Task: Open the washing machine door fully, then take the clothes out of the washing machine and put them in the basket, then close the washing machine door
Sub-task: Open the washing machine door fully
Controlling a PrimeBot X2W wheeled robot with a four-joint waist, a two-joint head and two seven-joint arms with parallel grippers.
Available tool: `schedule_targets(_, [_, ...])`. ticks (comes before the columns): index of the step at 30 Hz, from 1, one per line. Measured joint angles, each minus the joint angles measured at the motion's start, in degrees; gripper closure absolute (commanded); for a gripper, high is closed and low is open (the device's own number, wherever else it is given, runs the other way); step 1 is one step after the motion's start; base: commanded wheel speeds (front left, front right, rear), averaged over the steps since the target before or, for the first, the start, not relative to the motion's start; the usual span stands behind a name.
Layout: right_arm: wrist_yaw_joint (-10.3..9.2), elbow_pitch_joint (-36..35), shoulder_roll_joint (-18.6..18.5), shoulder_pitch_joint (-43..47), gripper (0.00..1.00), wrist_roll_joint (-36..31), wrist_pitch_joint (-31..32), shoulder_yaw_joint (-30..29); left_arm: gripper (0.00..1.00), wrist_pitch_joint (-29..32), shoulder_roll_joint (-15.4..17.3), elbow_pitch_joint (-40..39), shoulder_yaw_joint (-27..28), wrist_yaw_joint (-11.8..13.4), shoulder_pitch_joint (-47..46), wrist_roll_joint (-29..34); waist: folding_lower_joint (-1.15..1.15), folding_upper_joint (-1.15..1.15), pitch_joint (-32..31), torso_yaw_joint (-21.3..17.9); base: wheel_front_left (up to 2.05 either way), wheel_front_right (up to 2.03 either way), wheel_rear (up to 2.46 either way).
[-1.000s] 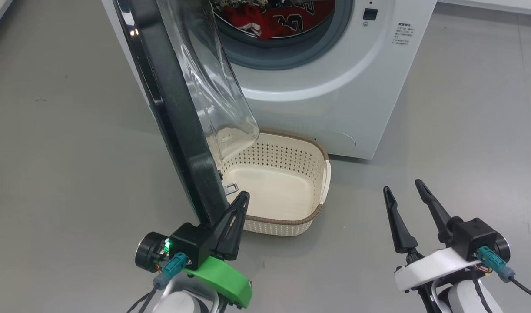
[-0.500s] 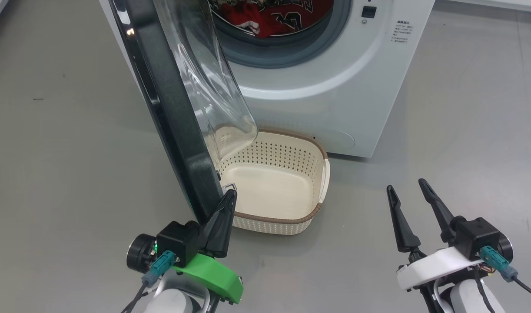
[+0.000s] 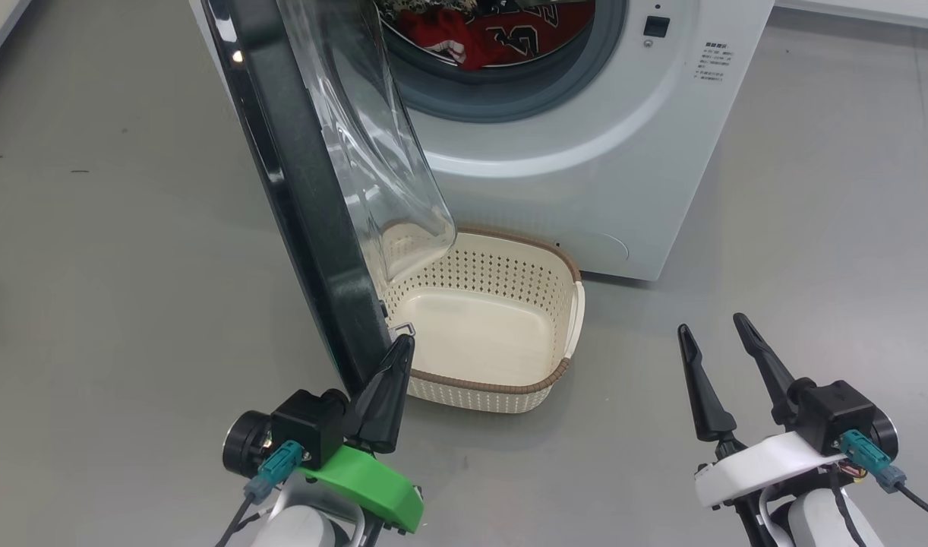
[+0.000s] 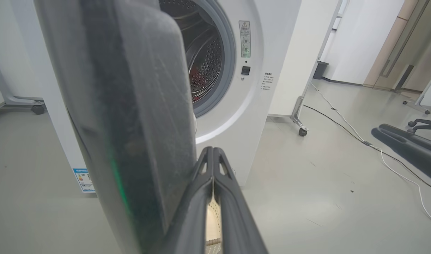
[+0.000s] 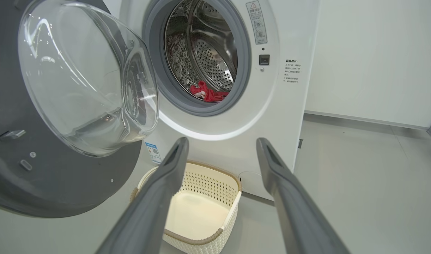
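The washing machine point(image 3: 585, 175) stands ahead with the washing machine door point(image 3: 304, 190) swung out towards me, edge-on, its glass bowl point(image 5: 85, 77) facing the drum. The red clothes point(image 3: 502, 30) lie inside the drum, low at its mouth point(image 5: 208, 93). The cream basket point(image 3: 502, 384) sits on the floor under the opening. My left gripper point(image 3: 407, 342) is shut, its tip against the inner side of the door's free edge point(image 4: 131, 106) by the metal latch. My right gripper point(image 3: 711, 323) hangs open and holds nothing, right of the basket.
Grey floor spreads to both sides of the machine. In the left wrist view a cable point(image 4: 346, 127) runs across the floor on the right, past a wheeled white partition point(image 4: 300, 106) and chair castors point(image 4: 413, 123).
My shut left gripper has slid a little left with the door's edge, so the door stands slightly wider. The head view has shifted a little. The right gripper has barely moved.
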Motion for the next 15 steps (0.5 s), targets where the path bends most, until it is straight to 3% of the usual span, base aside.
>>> schedule_targets(15, [0.31,0.1,0.1,0.0,0.0,-0.4,0.0,0.0,1.0,-1.1,-0.3,1.1,4.0,1.1,0.8,-0.1,0.0,0.0,-0.1,1.4,0.0,0.0,0.0])
